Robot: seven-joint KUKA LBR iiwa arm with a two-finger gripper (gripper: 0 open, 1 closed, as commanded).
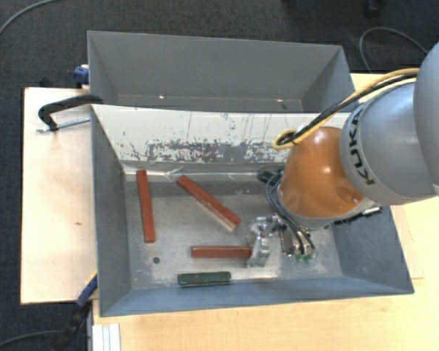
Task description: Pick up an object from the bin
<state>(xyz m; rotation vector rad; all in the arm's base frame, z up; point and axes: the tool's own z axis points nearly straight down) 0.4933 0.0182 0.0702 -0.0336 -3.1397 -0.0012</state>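
Currently | hand (262, 244) down low | front red-brown bar (219, 252) just beside, view-left

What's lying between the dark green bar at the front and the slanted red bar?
In the camera view, a level red-brown bar lies between the dark green bar and the slanted red bar, touching neither.
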